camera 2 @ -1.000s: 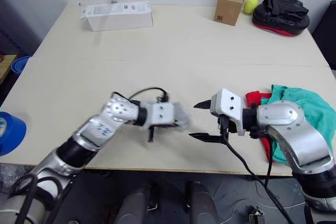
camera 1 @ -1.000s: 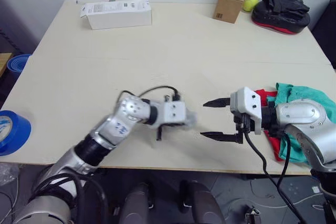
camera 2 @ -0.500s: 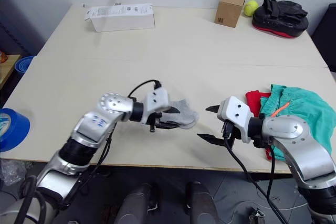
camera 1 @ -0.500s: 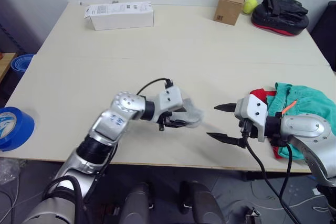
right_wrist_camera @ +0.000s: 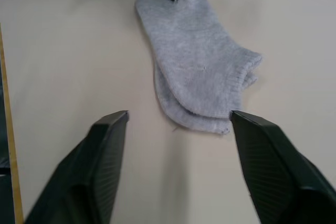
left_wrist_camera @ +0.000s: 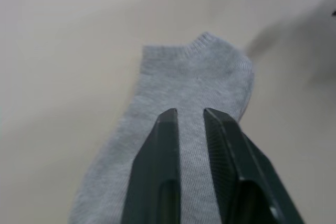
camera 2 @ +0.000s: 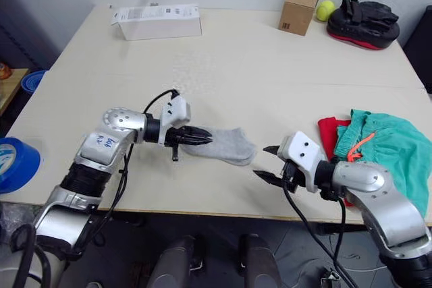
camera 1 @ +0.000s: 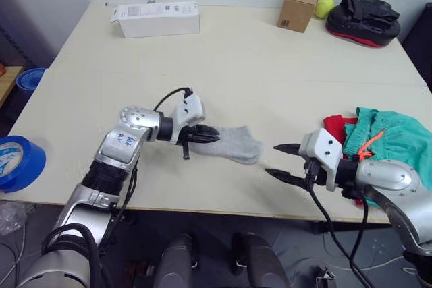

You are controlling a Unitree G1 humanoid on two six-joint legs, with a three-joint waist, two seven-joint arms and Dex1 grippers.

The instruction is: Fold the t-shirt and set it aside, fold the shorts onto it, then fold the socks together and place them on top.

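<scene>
Pale wood forms the table [camera 1: 223, 65] on which everything is laid, with a white box [camera 1: 156, 18], a cardboard box [camera 1: 298, 6], a tennis ball [camera 1: 325, 7] and a black and red pad [camera 1: 363, 17] ranged along its far edge, and a roll of blue tape [camera 1: 20, 164] at its left front corner. Near the front edge, between the two arms, the grey socks [camera 1: 236, 143] are laid flat, one on top of the other. The left gripper [camera 1: 209, 135] is brought over the toe end with its fingers almost together; whether cloth is pinched between them cannot be told. The right gripper [camera 1: 280, 161] is held just beside the cuff end, spread wide and empty. At the right edge the red t-shirt [camera 1: 337, 128] is seen beneath the teal shorts [camera 1: 395, 138], so the first two steps are judged done, though the pile looks loosely bunched. The socks appear matched up; what is judged left is for them to be folded together and placed on top of the shorts.
</scene>
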